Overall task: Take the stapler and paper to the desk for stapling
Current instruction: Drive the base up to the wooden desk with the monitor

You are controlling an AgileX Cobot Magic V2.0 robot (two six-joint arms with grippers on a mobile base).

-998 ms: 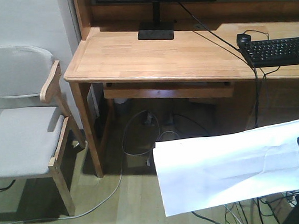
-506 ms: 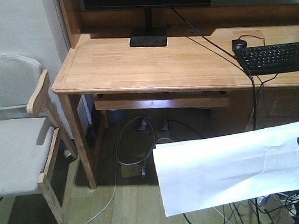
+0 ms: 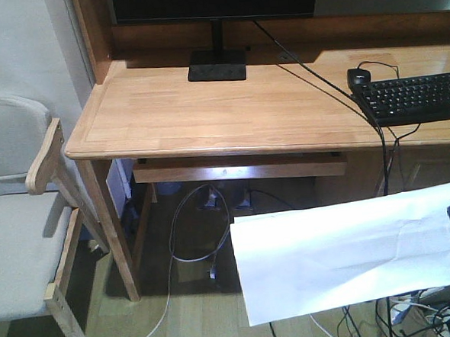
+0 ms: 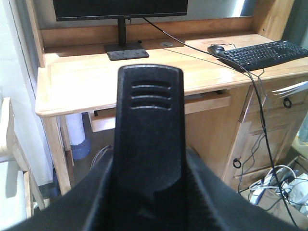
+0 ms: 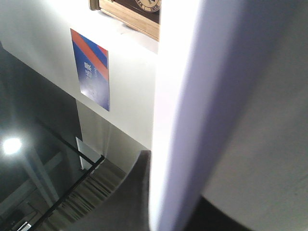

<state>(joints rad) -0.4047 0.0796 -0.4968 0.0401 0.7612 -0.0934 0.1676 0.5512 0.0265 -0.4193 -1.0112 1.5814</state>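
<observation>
the desk is the reference here. the paper hangs in the air in front of the desk and below its front edge, toward the keyboard end, with its long axis running roughly along that edge. in the right wrist view the sheet appears edge-on, rising out of the right gripper. the jaws look clenched on it, since nothing else holds it up.

the stapler sits in the left gripper. dark fingers press its sides, so that one is grasping too. its long axis points straight at the desk, its ridged end leading toward the bare planks just in front of the monitor stand.

neither item is over the desk yet. both must go up and forward past the front edge. the left arm faces the open wood between the monitor stand and the keyboard, so the stapler looks the easier to set down. the paper needs to clear the keyboard and the mouse.
</observation>
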